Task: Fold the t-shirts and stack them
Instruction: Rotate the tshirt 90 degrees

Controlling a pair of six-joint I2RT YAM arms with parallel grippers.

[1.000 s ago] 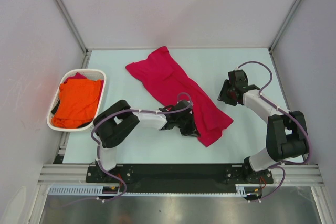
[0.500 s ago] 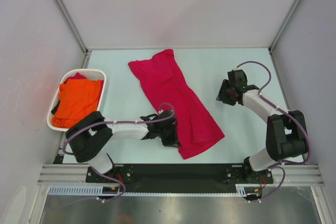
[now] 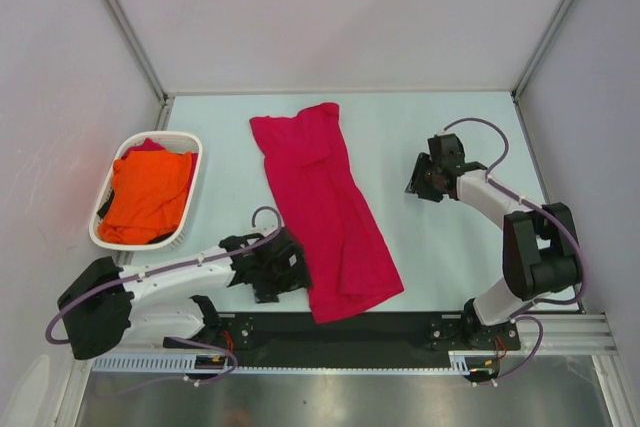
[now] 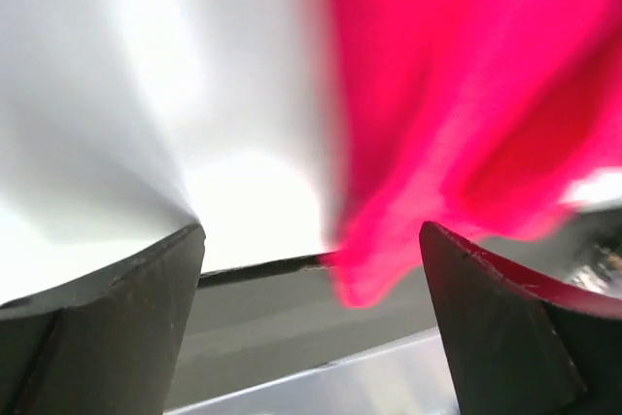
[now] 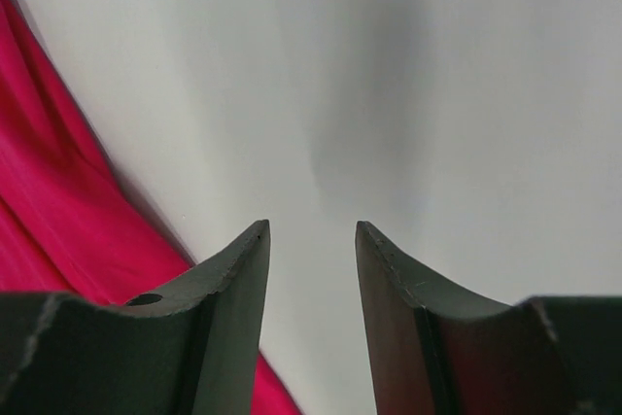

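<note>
Crimson t-shirt [image 3: 325, 202]: plain magenta-red, unpatterned.
Orange t-shirt [image 3: 148, 195]: plain bright orange.
Basket [image 3: 195, 162]: white.
Worktop [image 3: 450, 247]: pale mint.
Left arm [image 3: 180, 282], right arm [image 3: 490, 197]: white shells, black joints.
Cable [image 3: 478, 125]: purple.
Left tool [image 3: 292, 267], right tool [image 3: 416, 183]: black.

Right hand [image 5: 311, 232]: two dark fingers [image 5: 228, 308] rising from the near edge of the view, tips curved slightly inward, standing partly apart; pale surface shows through the narrow gap.
Worktop [image 5: 437, 94]: plain, whitish-grey, with a soft shadow running from the tips toward the far side.
Crimson t-shirt [image 5: 53, 221]: lying on the worktop left of the hand, its edge running diagonally and passing behind the left finger; contact with that finger cannot be told.
</note>
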